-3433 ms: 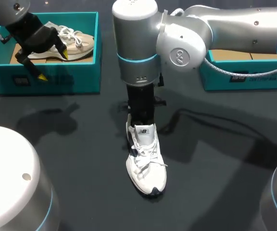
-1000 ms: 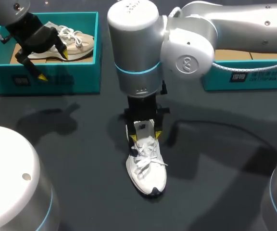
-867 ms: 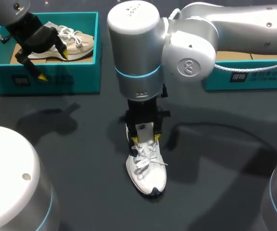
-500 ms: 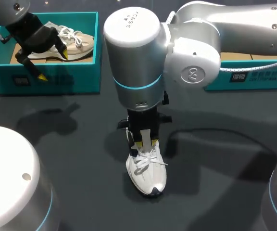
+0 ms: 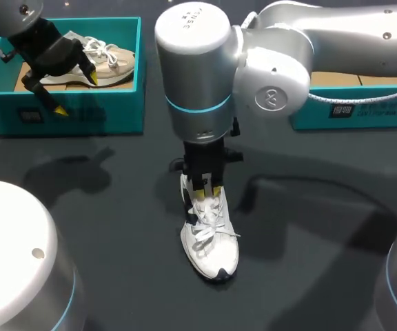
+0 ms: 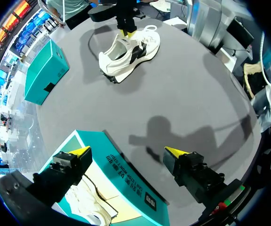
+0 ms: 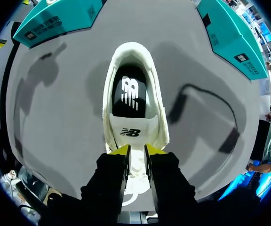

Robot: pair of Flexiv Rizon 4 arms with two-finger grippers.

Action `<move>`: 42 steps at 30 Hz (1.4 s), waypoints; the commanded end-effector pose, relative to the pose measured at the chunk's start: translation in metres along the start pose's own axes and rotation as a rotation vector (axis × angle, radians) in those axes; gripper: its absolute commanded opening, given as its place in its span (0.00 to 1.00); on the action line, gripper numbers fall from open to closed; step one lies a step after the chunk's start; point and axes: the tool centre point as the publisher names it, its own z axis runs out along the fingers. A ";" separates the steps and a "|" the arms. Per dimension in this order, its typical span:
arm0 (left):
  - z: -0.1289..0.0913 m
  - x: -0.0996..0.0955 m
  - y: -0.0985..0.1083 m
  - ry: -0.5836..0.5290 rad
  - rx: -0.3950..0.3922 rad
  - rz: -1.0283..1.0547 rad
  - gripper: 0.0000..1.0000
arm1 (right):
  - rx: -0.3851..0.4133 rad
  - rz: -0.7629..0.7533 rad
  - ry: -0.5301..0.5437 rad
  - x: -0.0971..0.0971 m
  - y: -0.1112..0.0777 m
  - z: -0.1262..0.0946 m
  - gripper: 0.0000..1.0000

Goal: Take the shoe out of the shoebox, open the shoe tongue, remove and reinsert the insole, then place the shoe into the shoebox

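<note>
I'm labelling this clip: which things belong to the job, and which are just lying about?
Job: white shoe, its black insole, tongue held by right gripper, right shoebox.
Lying about: beige shoe in left shoebox; left gripper open above it.

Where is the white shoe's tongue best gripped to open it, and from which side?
Grip the tongue at its free top edge, coming from above on the lace side. The shoe stands on its sole, so that edge lies exposed at the mouth, just past the laces. The right end effector sits there, seemingly pinching it.
</note>
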 end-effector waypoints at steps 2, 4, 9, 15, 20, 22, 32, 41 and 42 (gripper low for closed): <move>0.000 0.000 0.000 0.001 -0.002 0.001 1.00 | 0.023 -0.022 0.059 -0.007 0.015 0.020 0.13; 0.000 0.000 0.000 0.001 -0.002 0.001 1.00 | 0.009 -0.029 0.039 -0.004 0.014 0.013 0.13; 0.000 0.000 0.000 0.001 -0.002 0.001 1.00 | -0.011 -0.025 -0.017 -0.001 0.008 -0.003 0.19; 0.000 0.000 0.000 0.001 -0.002 0.001 1.00 | 0.008 -0.052 0.021 -0.004 0.016 0.015 0.18; 0.000 0.000 0.000 0.001 -0.002 0.001 1.00 | 0.026 -0.081 0.076 -0.011 0.030 0.036 0.18; 0.000 0.000 0.000 0.001 -0.002 0.001 1.00 | 0.014 -0.087 0.059 -0.010 0.029 0.027 0.20; 0.000 0.000 0.000 0.001 -0.002 0.001 1.00 | -0.047 -0.209 -0.103 0.002 0.023 -0.035 0.27; 0.000 0.000 0.000 0.001 -0.002 0.001 1.00 | -0.222 -0.888 -0.223 0.000 0.036 -0.055 0.67; 0.000 0.000 0.000 0.001 -0.002 0.001 1.00 | -0.283 -0.991 -0.215 -0.002 0.034 -0.056 0.80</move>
